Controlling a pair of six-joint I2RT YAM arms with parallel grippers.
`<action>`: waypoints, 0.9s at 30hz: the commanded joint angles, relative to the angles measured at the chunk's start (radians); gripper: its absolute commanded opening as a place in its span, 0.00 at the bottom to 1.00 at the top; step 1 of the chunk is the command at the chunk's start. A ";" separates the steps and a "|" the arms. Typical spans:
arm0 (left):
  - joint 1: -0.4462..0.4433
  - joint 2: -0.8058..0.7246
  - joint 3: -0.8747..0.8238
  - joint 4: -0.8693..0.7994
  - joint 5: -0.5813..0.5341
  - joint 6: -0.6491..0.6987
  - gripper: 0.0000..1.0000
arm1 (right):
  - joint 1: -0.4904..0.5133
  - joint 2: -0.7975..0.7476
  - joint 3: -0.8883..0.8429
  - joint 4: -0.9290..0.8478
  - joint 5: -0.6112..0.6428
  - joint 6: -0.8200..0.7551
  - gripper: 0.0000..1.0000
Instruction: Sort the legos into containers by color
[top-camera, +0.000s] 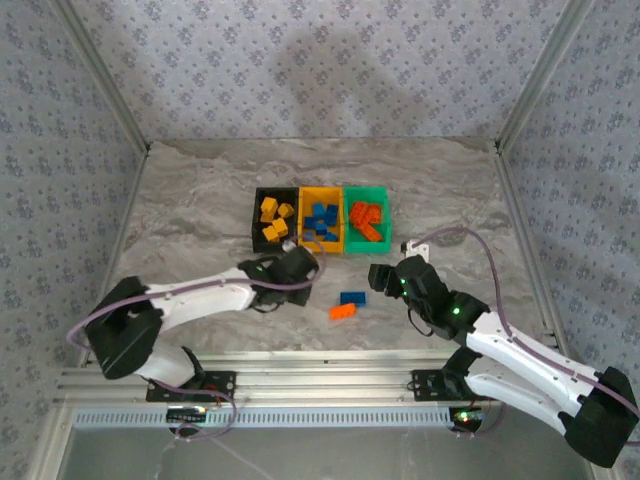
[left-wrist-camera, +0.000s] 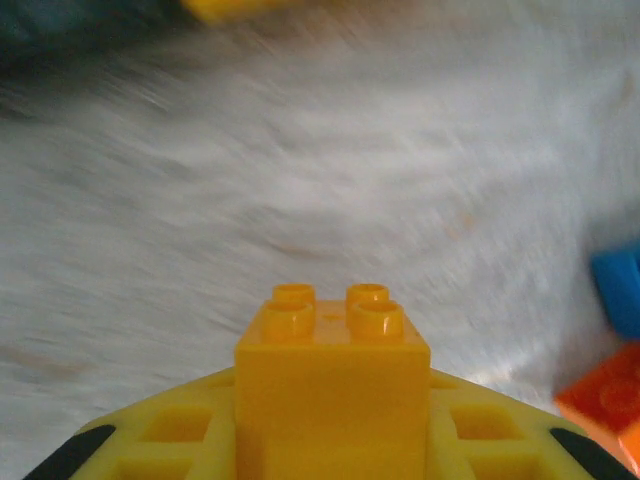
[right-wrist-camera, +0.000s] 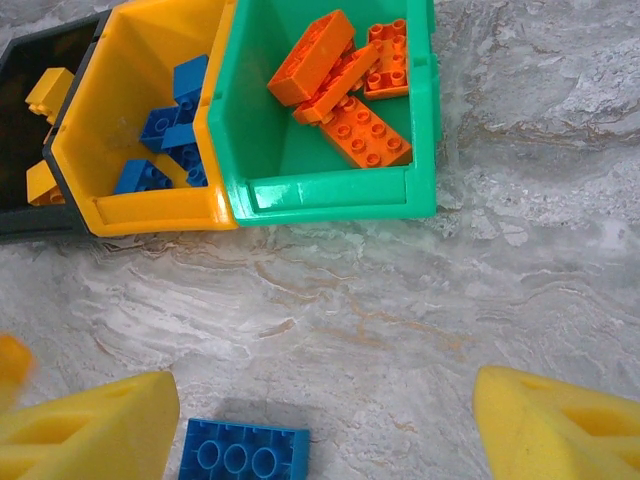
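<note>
Three bins stand touching in a row at the middle of the table (top-camera: 200, 200). The black bin (top-camera: 258, 238) is on the left, the yellow bin (top-camera: 321, 191) in the middle and the green bin (top-camera: 366, 191) on the right. Yellow bricks (top-camera: 273, 215) lie in the black bin, blue bricks (top-camera: 321, 220) in the yellow bin, and orange bricks (right-wrist-camera: 345, 90) are piled in the green bin, some leaning on one another.

The left tool (top-camera: 296, 264) sits just near of the black and yellow bins. It pinches a yellow brick (left-wrist-camera: 332, 370), studs pointing away from the wrist, with the yellow fingers (left-wrist-camera: 180, 430) pressed against its two sides. The left wrist view is blurred, but this brick is held clear of the table.

Two bricks lie loose on the table between the two tools and near of the bins. One is a blue one (top-camera: 352, 297), and an orange one (top-camera: 343, 311) is just beside it on its near left; I cannot tell whether they touch. Both show at the right edge of the left wrist view.

The right tool (top-camera: 383, 276) is near of the green bin and just right of the loose blue brick. Its yellow fingers (right-wrist-camera: 560, 420) are spread wide and grip nothing. In its wrist view the loose blue brick lies flat, hollow underside up, close beside the left finger, with bare table between the two fingers. The front walls of the green and yellow bins are at the far side of that view.
</note>
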 joint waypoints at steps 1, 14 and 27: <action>0.127 -0.039 0.080 -0.019 -0.028 0.054 0.26 | -0.006 0.015 -0.003 -0.012 0.017 0.007 0.79; 0.360 0.388 0.504 0.002 -0.007 0.075 0.27 | -0.006 0.029 0.001 -0.077 -0.008 0.025 0.79; 0.324 0.251 0.537 0.021 0.083 0.055 0.87 | 0.000 0.071 -0.040 -0.069 -0.108 0.073 0.84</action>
